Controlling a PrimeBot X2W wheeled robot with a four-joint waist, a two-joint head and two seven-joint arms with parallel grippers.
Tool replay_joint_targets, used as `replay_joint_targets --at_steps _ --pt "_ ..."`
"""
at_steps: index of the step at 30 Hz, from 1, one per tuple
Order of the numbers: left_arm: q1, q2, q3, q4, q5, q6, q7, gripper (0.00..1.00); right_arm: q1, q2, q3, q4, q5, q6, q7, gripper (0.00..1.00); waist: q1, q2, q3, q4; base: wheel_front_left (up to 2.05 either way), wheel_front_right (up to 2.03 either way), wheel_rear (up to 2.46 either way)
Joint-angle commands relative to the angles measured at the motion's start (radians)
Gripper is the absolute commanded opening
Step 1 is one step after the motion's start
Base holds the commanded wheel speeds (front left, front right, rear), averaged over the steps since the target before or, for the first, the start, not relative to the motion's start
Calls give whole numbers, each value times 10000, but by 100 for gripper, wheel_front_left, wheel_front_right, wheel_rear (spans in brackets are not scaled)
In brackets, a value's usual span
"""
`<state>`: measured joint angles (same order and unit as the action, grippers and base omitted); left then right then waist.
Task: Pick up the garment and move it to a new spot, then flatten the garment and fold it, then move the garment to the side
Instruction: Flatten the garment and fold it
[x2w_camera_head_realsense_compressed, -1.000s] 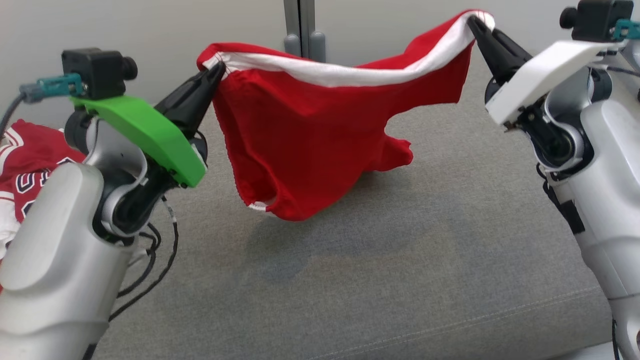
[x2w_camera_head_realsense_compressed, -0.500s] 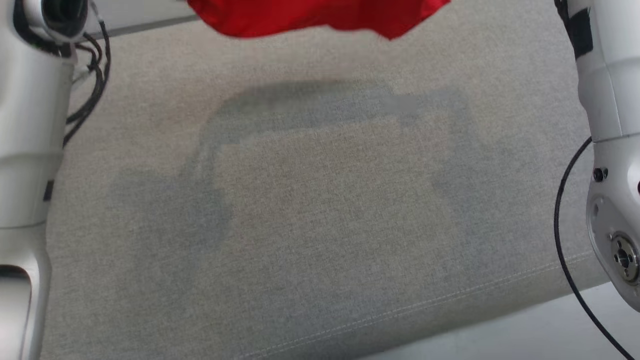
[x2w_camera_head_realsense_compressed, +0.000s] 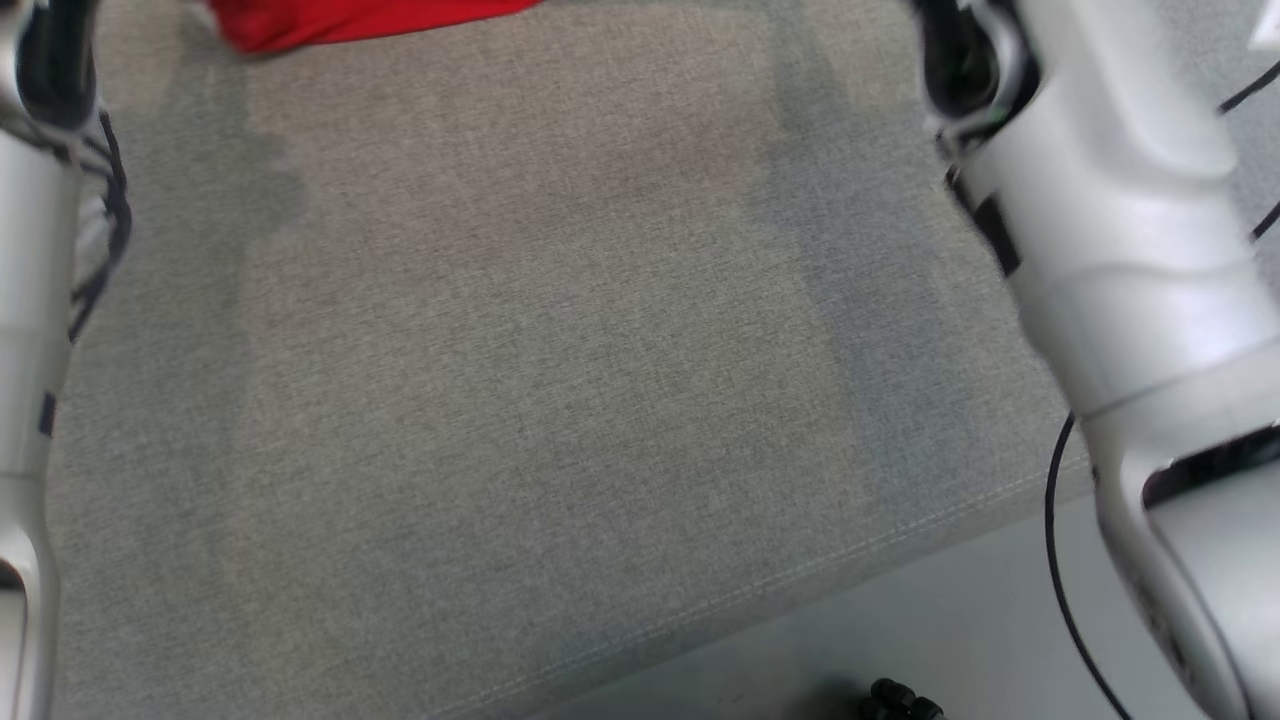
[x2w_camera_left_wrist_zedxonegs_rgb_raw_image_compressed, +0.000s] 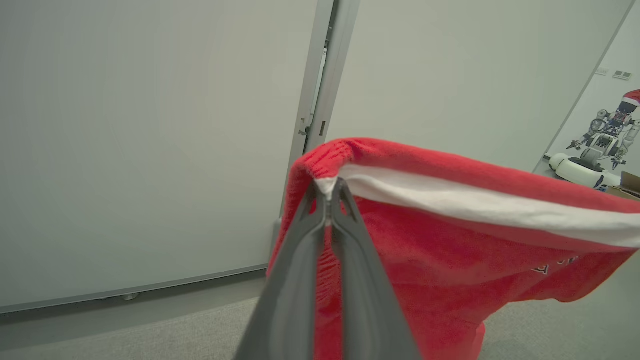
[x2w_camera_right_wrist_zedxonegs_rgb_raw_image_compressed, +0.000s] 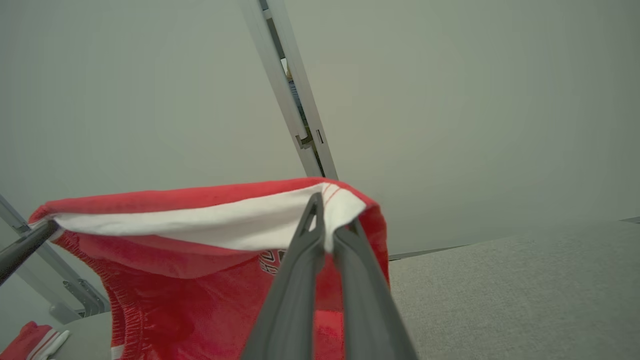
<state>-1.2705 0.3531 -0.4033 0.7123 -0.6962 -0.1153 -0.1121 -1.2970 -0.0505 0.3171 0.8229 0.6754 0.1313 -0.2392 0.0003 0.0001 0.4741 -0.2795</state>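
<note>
Transfer: our left gripper (x2w_camera_left_wrist_zedxonegs_rgb_raw_image_compressed: 329, 187) and right gripper (x2w_camera_right_wrist_zedxonegs_rgb_raw_image_compressed: 327, 220) pinch the garment (x2w_camera_left_wrist_zedxonegs_rgb_raw_image_compressed: 450, 240) aloft at twelve o'clock; next we must lay it flat.

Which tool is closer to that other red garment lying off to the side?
Left. The left tool pinches the held garment at the end toward the other garment; the right tool pinches its far end.
</note>
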Motion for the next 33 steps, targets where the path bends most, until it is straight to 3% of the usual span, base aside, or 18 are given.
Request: replay_joint_targets --at_steps 1,8,16,22,33 --pt "342 101 -44 -96 -179 -76 -35 0 399 -10 293 -221 261 -10 51 0 -3 -1 298 -300 0 0 0" --pt "2953 544 -422 -1679 -1487 -152 -295 0 2882 -682 1900 -1863 1638 -10 225 0 -3 -1 -272 67 0 0 0" --pt "6828 1170 -941 -3853 -1918 -38 -890 0 5831 -2337 2877 -3655 1817 -9 291 0 -3 -1 -1259 709 0 0 0" --pt "9179 940 -1549 -4680 -1472 634 -1234 0 7853 -3064 2811 -4537 1540 -7 384 0 -3 -1 -1993 1067 0 0 0" --pt "11929 258 -1614 -5243 -1253 1186 -1519 0 11391 -3145 1226 -5897 1352 -7 773 0 -3 -1 -3184 1507 0 0 0"
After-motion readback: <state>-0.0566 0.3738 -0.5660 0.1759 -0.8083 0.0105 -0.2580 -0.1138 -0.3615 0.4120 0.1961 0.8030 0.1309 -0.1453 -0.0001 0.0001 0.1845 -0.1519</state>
